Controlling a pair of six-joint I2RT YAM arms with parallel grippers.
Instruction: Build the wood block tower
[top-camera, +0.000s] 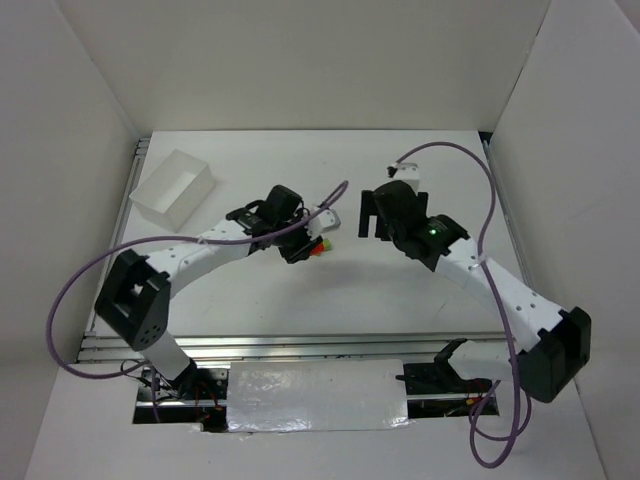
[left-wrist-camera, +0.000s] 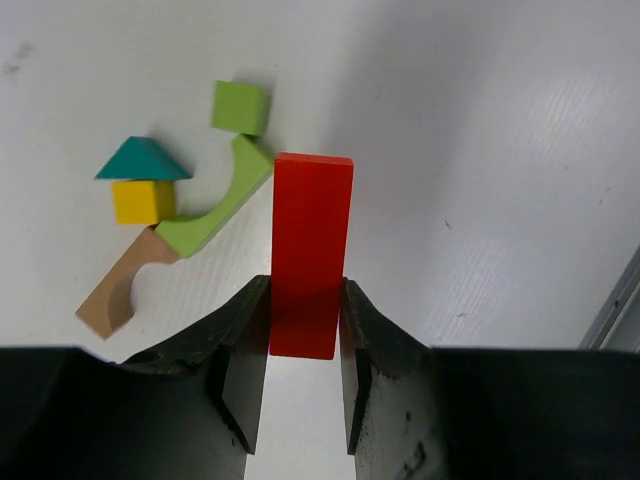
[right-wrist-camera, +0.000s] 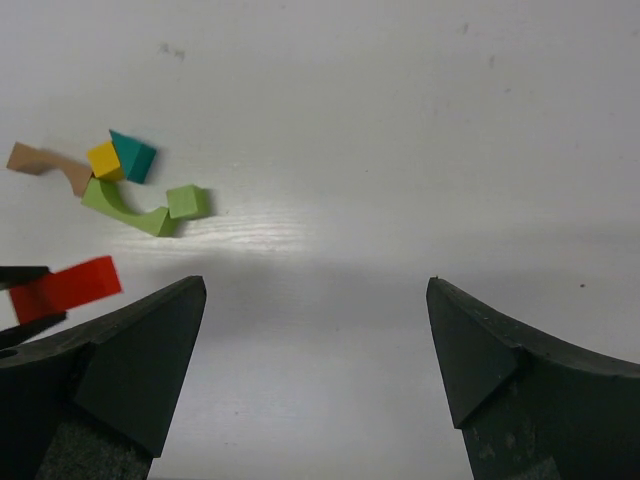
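Grips red block (left-wrist-camera: 312, 240) by one end in left pincer (left-wrist-camera: 303, 290), other end free for placing. Holds right pincer (right-wrist-camera: 316, 285) wide, empty, aside. Leaves other blocks (left-wrist-camera: 215, 215) flat on surface (left-wrist-camera: 480, 150) just beside it, unstacked.

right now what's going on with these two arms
The left gripper is shut on a long red block, held beside a loose cluster on the table: teal triangle, yellow cube, green arch, green cube and tan arch. Nothing looks stacked yet. The right gripper is open and empty, off to the side.
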